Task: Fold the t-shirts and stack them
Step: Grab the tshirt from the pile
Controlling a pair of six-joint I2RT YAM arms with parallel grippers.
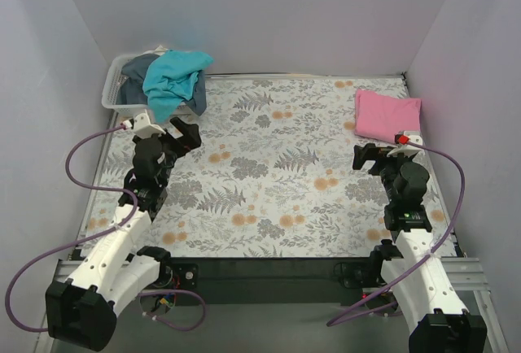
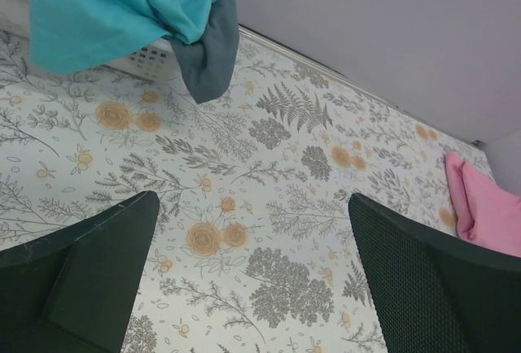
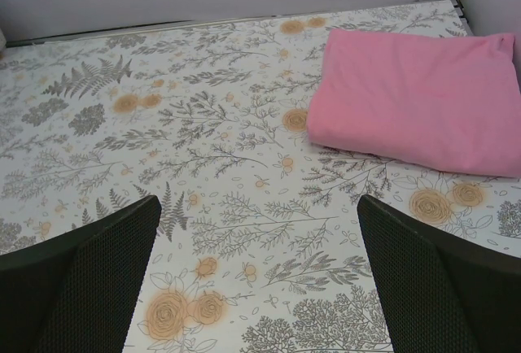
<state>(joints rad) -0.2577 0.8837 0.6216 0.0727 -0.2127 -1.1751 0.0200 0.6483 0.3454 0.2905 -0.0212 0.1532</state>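
both jaws released, empty. left gripper (image 2: 252,276) over floral mat (image 2: 244,158); teal t-shirt (image 2: 114,7) ahead-left of its jaws, draped over bin (image 1: 111,91) with grey cloth (image 2: 207,60). pink t-shirt (image 3: 415,109) folded, just ahead-right of right gripper (image 3: 256,280). likely next: pinch teal only, clear of grey cloth, lift out to mat.

Pink tee (image 3: 415,109) and teal tee (image 1: 172,76): soft matt cloth; bin (image 1: 112,91): translucent plastic; table cover (image 1: 277,190): smooth, matt, printed
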